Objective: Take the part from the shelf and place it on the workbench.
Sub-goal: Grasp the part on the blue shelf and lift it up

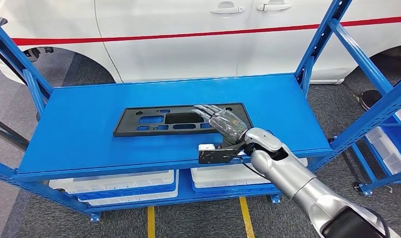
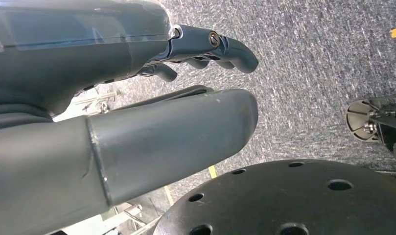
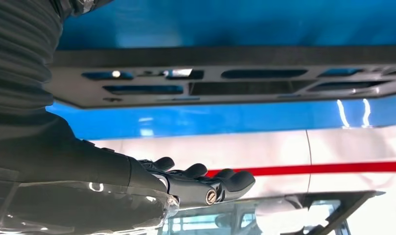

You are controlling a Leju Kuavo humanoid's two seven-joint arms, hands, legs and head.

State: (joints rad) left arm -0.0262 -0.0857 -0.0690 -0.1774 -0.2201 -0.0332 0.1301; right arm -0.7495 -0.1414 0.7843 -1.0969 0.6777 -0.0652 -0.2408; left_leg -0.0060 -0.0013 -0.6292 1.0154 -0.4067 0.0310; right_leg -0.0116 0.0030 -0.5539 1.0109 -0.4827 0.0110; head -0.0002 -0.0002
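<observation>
The flat black rectangular plastic panel with several cut-out openings [image 1: 181, 119] lies flat on the top deck of the blue metal shelf rack [image 1: 84, 129], roughly in the middle of it. Part of it right of the middle is covered in the head view by the right hand [image 1: 223, 121], but its back right corner can be made out. The hand reaches over the panel with its fingers [image 1: 205, 110] stretched out and apart, holding nothing. From above, the head view cannot show whether the hand touches the panel. The right wrist view, turned over, gives more: the panel [image 3: 225, 81] and the blue deck run across the picture, while the dark fingers [image 3: 220, 178] stand apart from the panel with a clear gap between them.

The left hand [image 2: 137, 98] shows in its own wrist view against grey carpet [image 2: 308, 73]; its thick thumb and dark fingers lie slightly curled and spread, with nothing between them.

On the lower level of the rack, white plastic bins [image 1: 114, 183] sit side by side, partly cut off by the deck's front edge; what they hold cannot be seen. Behind the rack stands a white car with a red stripe [image 1: 188, 34], cut off at the top of the picture. Yellow floor lines [image 1: 245, 218] run under the rack's front.
</observation>
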